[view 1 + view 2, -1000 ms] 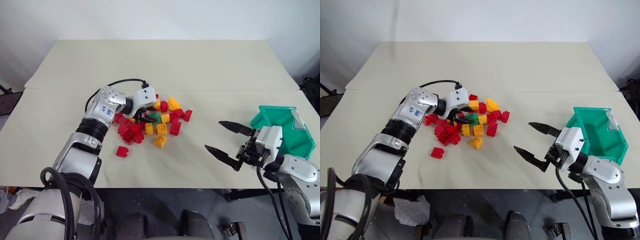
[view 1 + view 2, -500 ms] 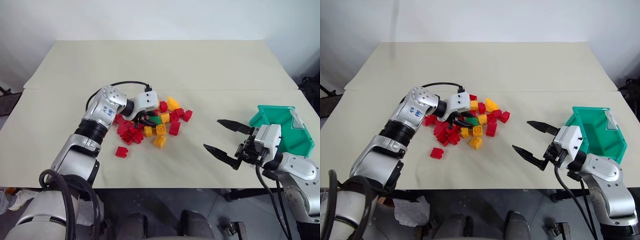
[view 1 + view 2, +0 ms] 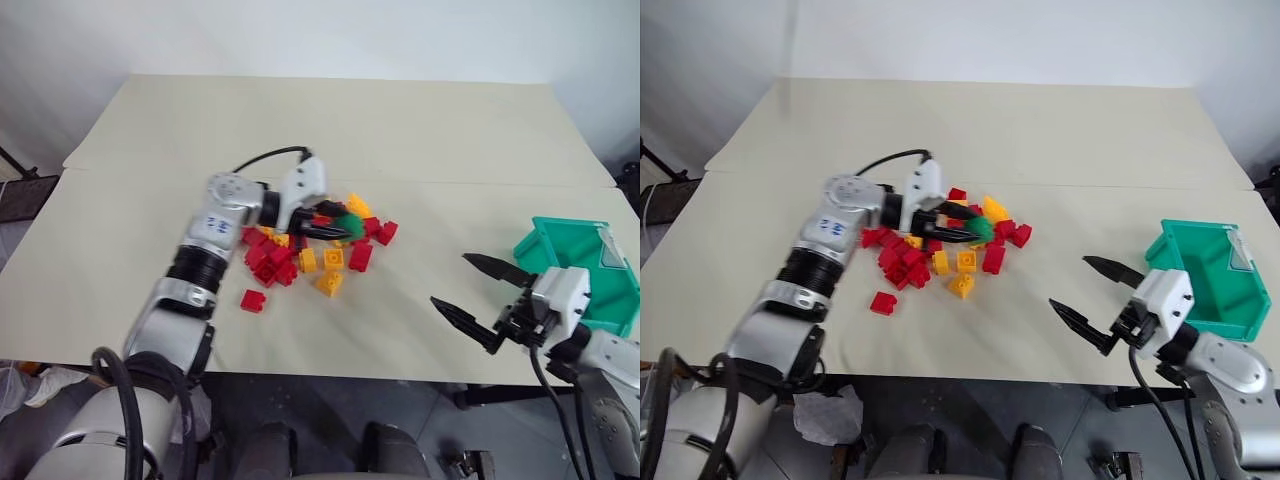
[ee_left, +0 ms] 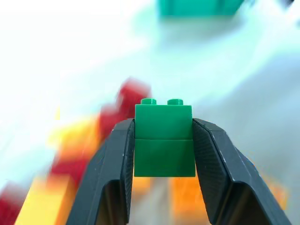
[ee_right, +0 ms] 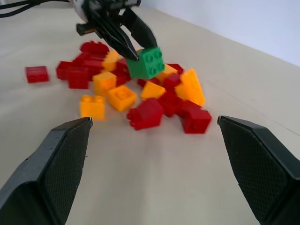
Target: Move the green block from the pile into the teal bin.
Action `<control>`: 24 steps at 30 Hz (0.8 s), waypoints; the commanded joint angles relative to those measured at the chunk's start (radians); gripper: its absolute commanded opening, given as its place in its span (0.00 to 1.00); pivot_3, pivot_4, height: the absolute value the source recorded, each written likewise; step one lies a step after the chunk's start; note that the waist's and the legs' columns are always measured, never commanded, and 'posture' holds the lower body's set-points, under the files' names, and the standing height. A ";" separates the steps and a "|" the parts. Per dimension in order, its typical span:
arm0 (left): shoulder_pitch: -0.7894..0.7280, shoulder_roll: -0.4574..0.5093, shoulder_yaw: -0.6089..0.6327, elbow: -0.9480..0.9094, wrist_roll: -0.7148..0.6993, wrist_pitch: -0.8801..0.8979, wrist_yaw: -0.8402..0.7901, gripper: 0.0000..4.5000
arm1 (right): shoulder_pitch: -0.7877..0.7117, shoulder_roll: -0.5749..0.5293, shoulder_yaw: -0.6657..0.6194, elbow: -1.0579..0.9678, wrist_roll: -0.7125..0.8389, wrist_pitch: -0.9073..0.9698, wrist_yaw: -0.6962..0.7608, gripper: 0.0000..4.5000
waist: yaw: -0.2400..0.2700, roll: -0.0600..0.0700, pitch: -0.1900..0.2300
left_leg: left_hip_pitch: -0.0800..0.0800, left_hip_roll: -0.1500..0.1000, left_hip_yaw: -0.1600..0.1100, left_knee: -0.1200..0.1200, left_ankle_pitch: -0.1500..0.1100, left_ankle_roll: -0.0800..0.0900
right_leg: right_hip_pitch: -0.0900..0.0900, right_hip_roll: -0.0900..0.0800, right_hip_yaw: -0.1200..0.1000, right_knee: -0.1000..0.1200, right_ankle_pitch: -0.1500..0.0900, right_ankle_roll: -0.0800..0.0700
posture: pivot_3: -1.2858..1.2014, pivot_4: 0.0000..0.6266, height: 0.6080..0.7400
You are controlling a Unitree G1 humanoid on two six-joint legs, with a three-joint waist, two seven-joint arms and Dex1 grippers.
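The green block [image 4: 164, 139] sits tight between the two black fingers [image 4: 112, 168] of the left gripper [image 3: 335, 226]. The fingers press on its two sides and its bumps face sideways. From the right wrist view, the block [image 5: 147, 62] is up in the air, just above the pile [image 5: 140, 96] and not touching the other blocks.

The pile [image 3: 315, 250] is a heap of red and yellow blocks in the middle of the table [image 3: 330, 130]. The left gripper and its green block hang over the far right part of the pile. One red block [image 3: 252, 300] lies alone on the near left side, a little way from the heap.

The teal bin [image 3: 590, 275] stands on the table at the far right, well apart from the pile and from the green block.

The right gripper [image 3: 480, 296] is near the bin, on its left side, between the bin and the pile. Its two black fingers [image 3: 497, 268] are spread wide apart and hold nothing. They point toward the pile.
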 commanded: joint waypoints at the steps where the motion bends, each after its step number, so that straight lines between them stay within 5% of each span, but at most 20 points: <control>1: 0.005 -0.067 -0.013 -0.048 -0.013 -0.023 0.049 0.33 | 0.063 0.012 -0.075 -0.050 0.017 -0.015 -0.016 1.00 | -0.003 0.000 0.000 | 0.000 0.000 0.001 0.000 0.000 0.000 | 0.000 0.000 0.000 0.000 0.000 0.000 | 0.52 0.24 1.00; 11: 0.013 -0.251 -0.214 0.039 0.163 -0.056 0.174 0.33 | 0.223 0.051 -0.138 -0.137 0.015 -0.009 -0.060 1.00 | -0.006 0.000 0.000 | 0.002 0.000 0.004 -0.001 0.000 0.001 | 0.000 0.000 0.004 -0.002 0.000 0.000 | 0.52 0.24 1.00; 20: 0.044 -0.216 -0.146 0.011 0.070 -0.058 0.078 0.95 | 0.250 0.067 -0.127 -0.173 0.028 -0.002 -0.082 1.00 | -0.006 0.000 0.000 | 0.002 0.000 0.005 0.000 -0.001 0.002 | 0.000 0.000 0.005 -0.002 0.000 0.000 | 0.52 0.24 1.00; 24: 0.084 -0.139 -0.086 -0.067 -0.019 -0.081 -0.032 0.95 | 0.175 0.025 -0.084 -0.156 0.027 0.034 -0.068 1.00 | -0.012 0.001 0.000 | 0.002 0.000 0.005 0.000 -0.001 0.002 | 0.000 0.000 0.005 -0.002 0.000 -0.001 | 0.52 0.24 1.00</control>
